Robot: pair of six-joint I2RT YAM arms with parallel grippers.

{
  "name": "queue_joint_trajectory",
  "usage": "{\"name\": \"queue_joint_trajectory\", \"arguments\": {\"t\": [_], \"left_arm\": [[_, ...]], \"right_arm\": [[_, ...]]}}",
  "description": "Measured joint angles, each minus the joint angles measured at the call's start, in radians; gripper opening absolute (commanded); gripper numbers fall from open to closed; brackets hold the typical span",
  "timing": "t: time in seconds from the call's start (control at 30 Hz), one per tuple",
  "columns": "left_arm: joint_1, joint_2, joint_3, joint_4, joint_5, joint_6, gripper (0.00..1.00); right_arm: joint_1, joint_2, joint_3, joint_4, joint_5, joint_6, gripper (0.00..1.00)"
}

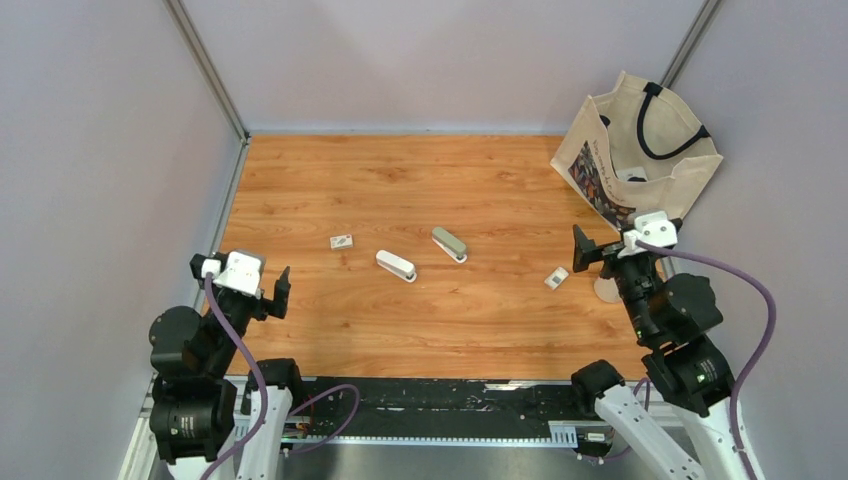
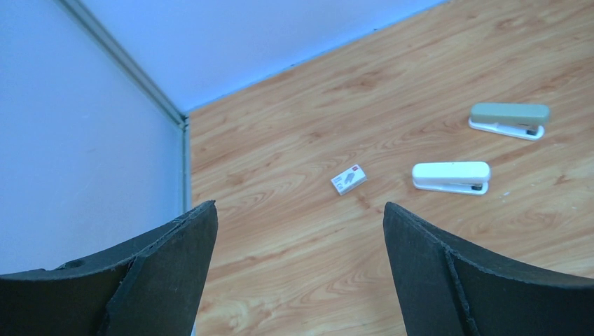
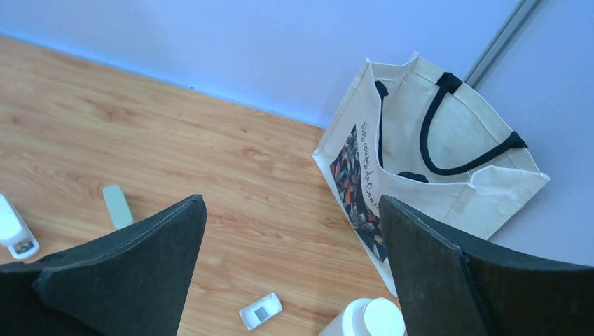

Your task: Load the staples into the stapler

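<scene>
top external: left of the tote bag [image 1: 598, 150], lettering unreadable, lie white stapler [image 1: 396, 266], green stapler [image 1: 449, 244], two small boxes [image 1: 341, 241] [image 1: 556, 277]; left claw [image 2: 298, 217], right claw [image 3: 291, 210] spread.

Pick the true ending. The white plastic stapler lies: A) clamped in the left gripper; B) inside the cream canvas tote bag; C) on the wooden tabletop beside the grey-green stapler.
C: the white plastic stapler rests on the wooden tabletop, close to the grey-green stapler, with a gap between them.

Top camera overhead, looking down; wrist cameras low, oblique; all share green stapler [image 1: 449, 244].
</scene>
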Motion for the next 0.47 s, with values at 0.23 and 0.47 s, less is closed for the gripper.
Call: {"name": "queue_joint_trajectory", "arguments": {"t": [0.23,0.47], "left_arm": [[0.000,-0.039,-0.029,-0.008,-0.139,-0.029,0.95],[0.000,-0.081,-0.066,-0.008,-0.190,-0.039,0.95]], "right_arm": [[-0.110,-0.032,0.038,-0.008,-0.113,0.093,1.00],[-0.116,-0.033,0.072,-0.008,-0.126,0.095,1.00]]}}
